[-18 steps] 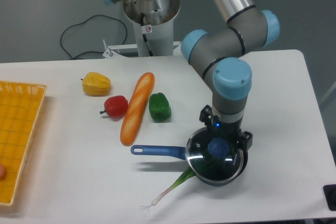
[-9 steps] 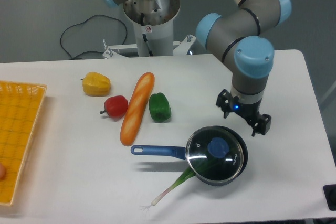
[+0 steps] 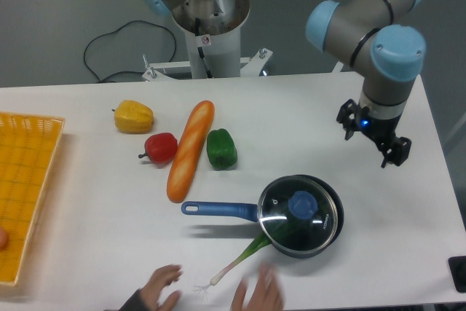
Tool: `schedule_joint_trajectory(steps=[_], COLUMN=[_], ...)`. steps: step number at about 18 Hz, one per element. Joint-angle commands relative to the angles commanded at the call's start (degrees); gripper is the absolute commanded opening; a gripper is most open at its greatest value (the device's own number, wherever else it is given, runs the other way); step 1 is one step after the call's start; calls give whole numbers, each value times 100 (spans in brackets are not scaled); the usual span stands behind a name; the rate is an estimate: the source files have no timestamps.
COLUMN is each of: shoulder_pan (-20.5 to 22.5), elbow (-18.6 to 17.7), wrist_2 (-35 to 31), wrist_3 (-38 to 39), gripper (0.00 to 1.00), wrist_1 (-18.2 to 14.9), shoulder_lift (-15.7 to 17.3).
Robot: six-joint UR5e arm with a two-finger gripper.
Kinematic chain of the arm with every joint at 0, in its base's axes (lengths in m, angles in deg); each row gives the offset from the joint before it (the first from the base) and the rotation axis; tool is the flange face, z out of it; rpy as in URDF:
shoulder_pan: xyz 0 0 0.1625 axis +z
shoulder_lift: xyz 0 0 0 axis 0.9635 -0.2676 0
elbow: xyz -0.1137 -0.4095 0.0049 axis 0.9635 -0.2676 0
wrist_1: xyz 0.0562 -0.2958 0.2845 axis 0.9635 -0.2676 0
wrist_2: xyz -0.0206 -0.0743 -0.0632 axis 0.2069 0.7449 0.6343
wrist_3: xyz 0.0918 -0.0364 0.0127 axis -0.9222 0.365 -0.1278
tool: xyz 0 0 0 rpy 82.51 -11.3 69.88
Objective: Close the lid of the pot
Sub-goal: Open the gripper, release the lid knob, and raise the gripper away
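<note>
The pot (image 3: 326, 232), dark and round, stands near the table's front with its blue handle (image 3: 218, 209) pointing left. On it rests the pot lid (image 3: 280, 218), clear glass with a blue knob (image 3: 301, 205), shifted slightly left of the pot's rim. A green onion (image 3: 240, 258) sticks out from under the lid toward the front left. My gripper (image 3: 370, 138) hangs up and to the right of the pot, apart from the lid, open with nothing between its fingers.
A baguette (image 3: 191, 149), a yellow pepper (image 3: 134, 116), a red pepper (image 3: 161, 148) and a green pepper (image 3: 221, 148) lie left of the pot. A yellow basket (image 3: 29, 180) sits at the left edge. Two human hands (image 3: 256, 293) reach in at the front edge.
My gripper has let go of the lid's knob, risen and moved right and back from the pot. The lid stays on the pot. Two hands have appeared at the front edge.
</note>
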Motion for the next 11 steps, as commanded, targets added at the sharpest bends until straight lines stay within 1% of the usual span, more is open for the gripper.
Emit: schedule_joint_trajectory(steps=[2,9,11], shoulder_pan=[105,676,729], elbow=[9,123,141], wrist_2=[-17,9,0], wrist_3=[-247,-476,-485], gripper=[100,100,100], wrist_1=[9,0,9], shoulder_lift=[-35,-176,-229])
